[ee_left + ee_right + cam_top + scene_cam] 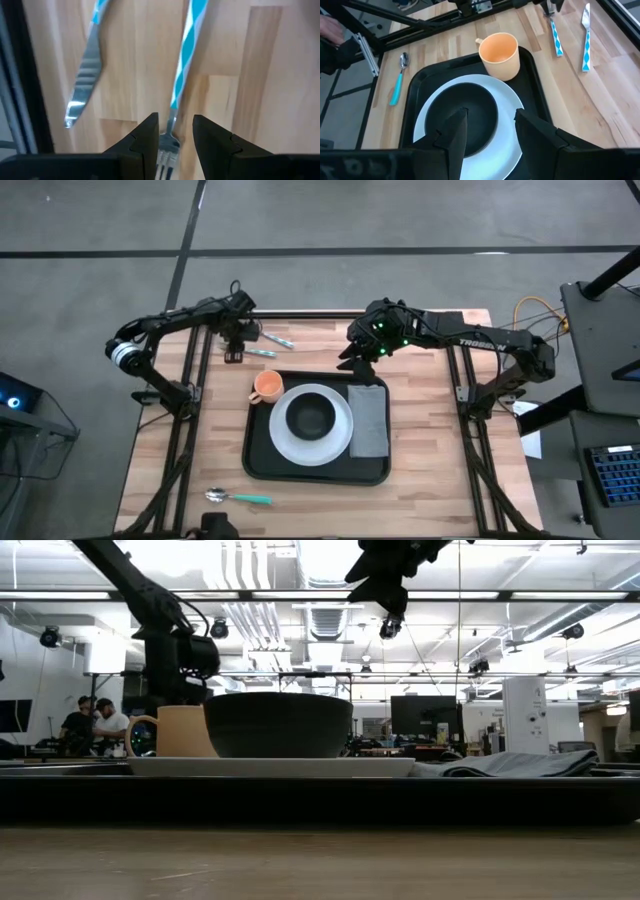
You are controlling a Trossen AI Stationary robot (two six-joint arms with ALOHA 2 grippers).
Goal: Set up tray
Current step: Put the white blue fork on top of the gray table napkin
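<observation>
**Left gripper astride the fork, tray half laid**

The black tray (262,460) sits at the middle of the wooden table (440,490), carrying a white plate (340,430) with a dark bowl (310,416), an orange mug (267,386) and a folded grey napkin (368,420). Behind the tray, the left gripper (174,139) is down over a blue-striped fork (186,60), fingers apart on either side of its neck (not clamped); a matching knife (85,75) lies beside. The right gripper (490,131) hovers open above the tray. A teal-handled spoon (238,498) lies near the table's front edge.
</observation>
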